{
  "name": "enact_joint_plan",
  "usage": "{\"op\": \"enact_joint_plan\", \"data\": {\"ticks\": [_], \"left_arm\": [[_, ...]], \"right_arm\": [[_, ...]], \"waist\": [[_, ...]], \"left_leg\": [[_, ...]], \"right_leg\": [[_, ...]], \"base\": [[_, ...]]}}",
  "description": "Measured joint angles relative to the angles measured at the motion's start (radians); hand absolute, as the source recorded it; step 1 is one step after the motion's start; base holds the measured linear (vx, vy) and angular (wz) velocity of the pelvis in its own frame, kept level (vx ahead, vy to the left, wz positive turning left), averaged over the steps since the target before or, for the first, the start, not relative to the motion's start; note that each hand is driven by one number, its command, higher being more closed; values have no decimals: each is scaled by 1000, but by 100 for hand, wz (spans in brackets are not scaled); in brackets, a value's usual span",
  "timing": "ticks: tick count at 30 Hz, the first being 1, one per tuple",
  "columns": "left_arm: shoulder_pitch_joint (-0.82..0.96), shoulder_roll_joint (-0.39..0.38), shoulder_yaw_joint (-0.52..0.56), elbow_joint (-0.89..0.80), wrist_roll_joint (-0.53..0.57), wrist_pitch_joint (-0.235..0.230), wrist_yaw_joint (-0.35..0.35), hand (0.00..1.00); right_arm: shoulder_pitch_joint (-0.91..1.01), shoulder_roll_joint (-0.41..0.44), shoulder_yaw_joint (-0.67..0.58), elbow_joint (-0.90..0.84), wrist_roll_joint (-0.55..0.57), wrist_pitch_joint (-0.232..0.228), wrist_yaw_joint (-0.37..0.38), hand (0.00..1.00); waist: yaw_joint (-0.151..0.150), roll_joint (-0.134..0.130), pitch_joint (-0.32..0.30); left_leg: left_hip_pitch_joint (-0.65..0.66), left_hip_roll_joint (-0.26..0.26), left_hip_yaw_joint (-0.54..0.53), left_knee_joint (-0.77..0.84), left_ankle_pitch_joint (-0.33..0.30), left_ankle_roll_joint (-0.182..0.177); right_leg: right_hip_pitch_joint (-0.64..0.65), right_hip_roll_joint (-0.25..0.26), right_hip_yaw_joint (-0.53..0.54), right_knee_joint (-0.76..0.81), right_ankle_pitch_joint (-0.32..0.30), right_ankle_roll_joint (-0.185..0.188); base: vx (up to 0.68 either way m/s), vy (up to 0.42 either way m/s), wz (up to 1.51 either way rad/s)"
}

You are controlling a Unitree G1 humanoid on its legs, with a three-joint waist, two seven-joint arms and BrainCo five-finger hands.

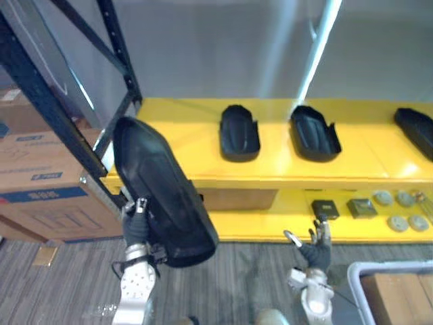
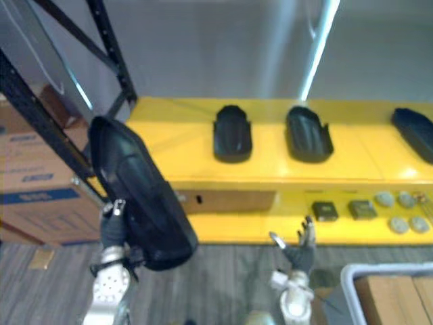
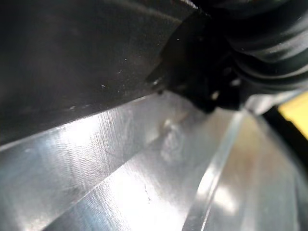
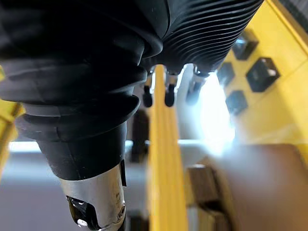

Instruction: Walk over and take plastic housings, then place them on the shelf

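In the left eye view the left hand grips a long black housing low down, thumb on its near face and the other fingers hidden behind it. It carries the housing upright, tilted in front of the left end of the yellow shelf. The step in hand appears to be the carry-in, with placing next. Two housings already lie side by side on the shelf top, and a third housing is cut off at the right edge. The bare stretch left of them looks like the likely spot. Getting there calls for raising the part over the shelf lip, clear of the black rack upright, and laying it flat.

The right eye view shows the right hand low before the shelf's lower tier, fingers loosely spread and empty, near some small dark blocks.

The left wrist view gives the housing's dark surface against the ribbed cover, plus a brushed silver surface I cannot identify; the grip itself is not visible here.

The right wrist view looks past straight fingertips at the shelf's yellow edge, with nothing held. The lower part of this view shows a silver finger joint at the left and the yellow edge running down the middle.
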Motion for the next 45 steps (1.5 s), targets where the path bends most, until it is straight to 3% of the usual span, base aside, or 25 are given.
{"op": "enact_joint_plan", "data": {"ticks": [2,6,8,10,11,12,14,16,17,19,21,23,25,29,33,34,36,40,45], "left_arm": [[-2,-16,-22,-2,2,-6,4,100],[-8,-15,-29,-3,11,-8,64,100],[-13,-13,-25,-3,10,-8,96,100],[-13,-12,-16,-2,7,-8,122,100],[-13,-20,-7,-2,7,-8,127,100],[-8,-27,3,0,7,-9,128,100],[-13,-28,23,0,10,-19,140,100],[-27,-29,34,0,12,-24,162,100],[-32,-31,45,-1,14,-28,172,100],[-52,-16,63,0,15,-26,199,100],[-77,16,95,0,43,0,207,100],[-84,47,116,0,51,28,207,100],[-95,64,145,0,49,57,206,100],[-130,79,206,12,46,160,203,100],[-179,175,255,111,44,281,184,100],[-192,190,260,143,42,290,182,100],[-262,265,290,301,36,342,150,100],[-357,377,308,464,36,391,97,100],[-540,543,317,631,39,432,12,100]], "right_arm": [[-1,-1,-3,8,0,1,-11,0],[-9,-4,-22,8,-1,6,-30,0],[-19,-7,-43,17,-10,31,-49,0],[-13,-10,-62,62,-37,45,-81,0],[-4,-18,-91,95,-60,49,-104,0],[8,-32,-132,131,-67,51,-138,0],[2,-51,-194,172,-68,61,-185,0],[-4,-79,-238,216,-77,72,-217,0],[0,-98,-259,232,-89,81,-226,0],[2,-89,-270,275,-101,90,-226,0],[17,-48,-271,348,-101,139,-220,0],[49,-30,-273,392,-94,166,-218,0],[83,-26,-282,421,-93,196,-197,0],[136,-15,-295,441,-55,237,-153,0],[151,-2,-284,453,-22,277,-57,0],[152,-3,-280,453,-18,280,-47,0],[147,-16,-239,453,-16,290,4,0],[147,-22,-220,454,15,314,57,0],[148,-55,-221,459,30,334,101,0]], "waist": [[-2,20,-5],[-3,8,-7],[2,0,0],[8,-17,13],[14,-14,22],[19,-10,22],[17,7,16],[15,10,18],[17,22,15],[5,4,21],[-7,-27,30],[-14,-33,26],[-23,-32,19],[-40,-16,3],[-44,-25,-12],[-43,-25,-13],[-44,-23,-14],[-50,-19,-12],[-62,8,4]], "left_leg": [[-1,1,18,-20,18,-2],[25,25,63,-9,-3,-14],[-19,50,97,113,-42,-24],[-124,92,104,365,-50,-24],[-169,125,107,490,-53,-30],[-173,143,111,515,-71,-20],[-162,158,107,425,-81,-7],[-120,160,97,256,-17,-43],[-71,150,68,163,32,-96],[-22,112,85,77,24,-98],[10,82,105,24,30,-90],[35,70,114,-2,33,-85],[55,65,131,-26,36,-81],[71,64,141,-81,53,-77],[109,64,172,-156,88,-81],[119,64,176,-164,96,-81],[132,64,191,-197,120,-88],[122,70,192,-197,127,-91],[119,71,207,-192,129,-93]], "right_leg": [[-4,3,3,-28,15,0],[13,21,31,-40,16,-10],[17,27,50,-56,5,-22],[43,26,55,-79,3,-29],[75,30,57,-91,13,-25],[89,30,60,-96,17,-24],[87,12,82,-94,18,-21],[78,-16,103,-88,23,-1],[79,-28,120,-89,9,30],[80,-56,131,-94,9,37],[81,-79,132,-93,22,57],[86,-88,132,-92,30,69],[89,-92,133,-92,38,78],[81,-85,134,-99,60,70],[78,-73,156,-126,63,69],[78,-72,156,-130,63,69],[71,-62,157,-141,66,68],[63,-56,156,-151,72,69],[58,-55,162,-162,79,72]], "base": [[114,21,-6],[95,-35,-30],[32,-43,-30],[17,-45,-19],[78,22,-17],[84,49,-19],[112,118,-24],[111,221,-34],[89,292,-41],[51,243,-21],[8,135,-10],[7,69,-17],[5,43,-16],[-33,9,-9],[-54,-18,-20],[-32,-48,-24],[-43,-43,-17],[-31,-21,-1],[11,-5,-6]]}}
